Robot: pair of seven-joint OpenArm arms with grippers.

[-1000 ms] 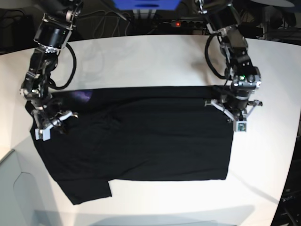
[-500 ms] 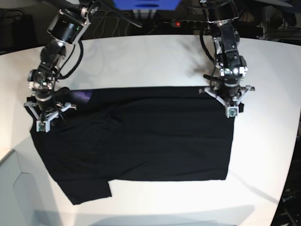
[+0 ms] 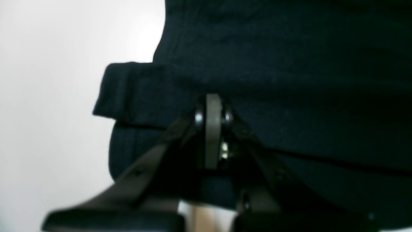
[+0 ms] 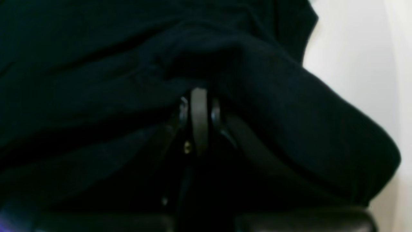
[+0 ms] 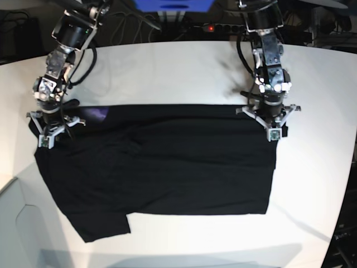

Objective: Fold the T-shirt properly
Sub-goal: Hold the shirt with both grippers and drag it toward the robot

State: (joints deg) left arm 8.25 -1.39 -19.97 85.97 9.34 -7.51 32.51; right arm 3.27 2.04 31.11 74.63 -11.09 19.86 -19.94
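So the black T-shirt (image 5: 162,167) is lying flat on the white table (image 5: 184,67), plain side up, with its long axis running left to right across the base view. A short sleeve sticks out at the lower left corner, so the shoulder end points toward that side, and the straight edge sits on the right. There's a little patch of purple (image 5: 99,114) peeking out along the top edge near the left end (looks like the underside flipped over a bit).

The right gripper (image 5: 49,124) is down on the upper left corner of the shirt, and the left gripper (image 5: 270,120) is on the upper right corner. In the wrist views both sets of jaws are pressed fully together. In the left wrist view the closed tips (image 3: 212,106) sit right against a folded hem of dark cloth (image 3: 257,80), and it looks pinched. In the right wrist view the closed tips (image 4: 199,100) are buried in bunched-up fabric (image 4: 273,96), also apparently pinched, though it's all very dark there.

Behind the table there's a power strip (image 5: 215,27) with a red light.
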